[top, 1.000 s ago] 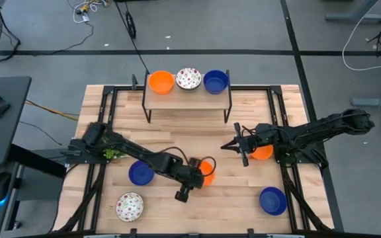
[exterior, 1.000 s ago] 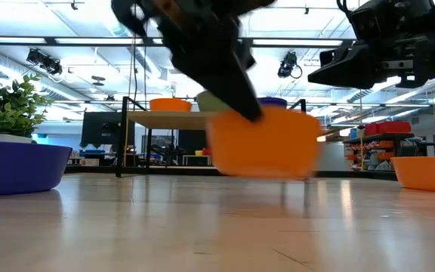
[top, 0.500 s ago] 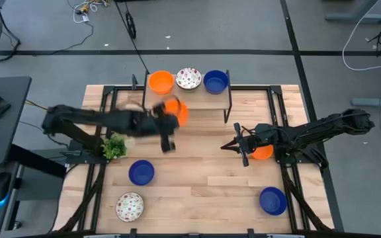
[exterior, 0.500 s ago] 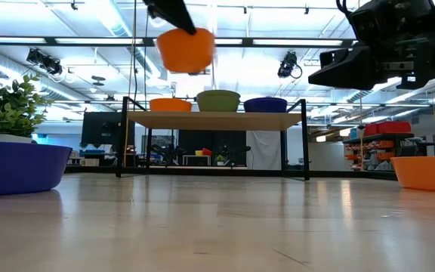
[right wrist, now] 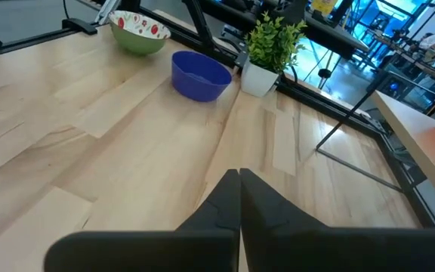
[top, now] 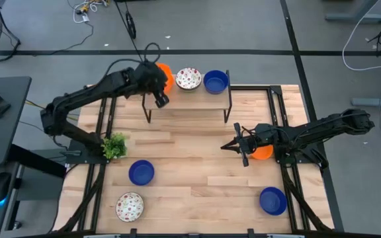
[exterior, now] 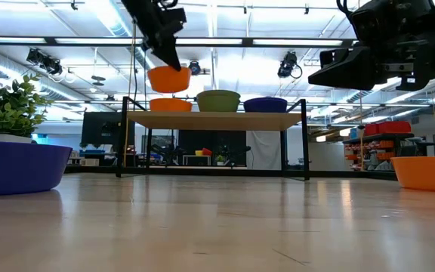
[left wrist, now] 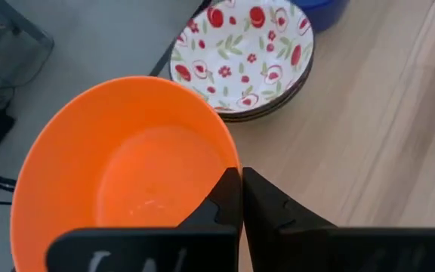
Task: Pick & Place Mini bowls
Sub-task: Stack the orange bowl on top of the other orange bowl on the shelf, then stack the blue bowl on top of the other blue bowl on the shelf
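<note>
- Left gripper [left wrist: 241, 198] is clamped tight on the rim of an orange bowl [left wrist: 119, 170], above the shelf [exterior: 216, 119].
- Right gripper [right wrist: 239, 198] is closed, empty, over the table [top: 197, 158].

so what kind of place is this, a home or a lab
Most likely a robotics lab or workshop: a pale wooden worktable framed in black metal rails, loose cables on the grey floor, and open industrial ceiling lights over shelving behind.

Glossy plastic orange bowl [left wrist: 119, 181]; smooth wood table [top: 197, 158].
</note>
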Tool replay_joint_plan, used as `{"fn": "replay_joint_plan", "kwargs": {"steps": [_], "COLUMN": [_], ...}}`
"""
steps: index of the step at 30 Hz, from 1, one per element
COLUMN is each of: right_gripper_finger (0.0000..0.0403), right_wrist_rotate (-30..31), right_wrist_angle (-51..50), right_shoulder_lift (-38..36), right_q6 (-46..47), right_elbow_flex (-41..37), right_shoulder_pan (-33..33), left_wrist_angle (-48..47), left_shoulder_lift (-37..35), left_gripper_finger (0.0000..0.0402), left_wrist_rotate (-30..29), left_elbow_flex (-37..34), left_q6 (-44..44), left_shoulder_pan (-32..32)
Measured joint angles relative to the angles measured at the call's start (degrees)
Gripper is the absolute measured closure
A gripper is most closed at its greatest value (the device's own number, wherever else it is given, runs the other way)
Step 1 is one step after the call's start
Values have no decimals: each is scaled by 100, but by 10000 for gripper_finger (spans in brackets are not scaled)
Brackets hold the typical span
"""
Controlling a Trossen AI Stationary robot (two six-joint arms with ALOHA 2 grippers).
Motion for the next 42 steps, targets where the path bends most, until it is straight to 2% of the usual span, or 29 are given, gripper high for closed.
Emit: {"fn": "replay_joint_plan", "kwargs": {"steps": [18,29,34,42], "right_gripper_finger": [401,401,401,401], "right_wrist_rotate": [-2,-2,-2,-2], "right_wrist_angle": [-39,-46,-52,-61], "right_shoulder_lift": [0,0,0,0], "right_q6": [42,42,42,42], "right_elbow_flex": [0,2,2,0], "right_shoulder_pan": [0,2,2,2], "left_wrist_angle": [84,-39,-110,-106], "left_shoulder_lift": [673,758,757,748], "left_gripper_finger": [385,384,352,264], "left_wrist_rotate": [207,227,227,244], "left_elbow_flex": [2,2,2,2], "left_q6": [53,26,26,22], "left_shoulder_pan": [297,333,334,340]}}
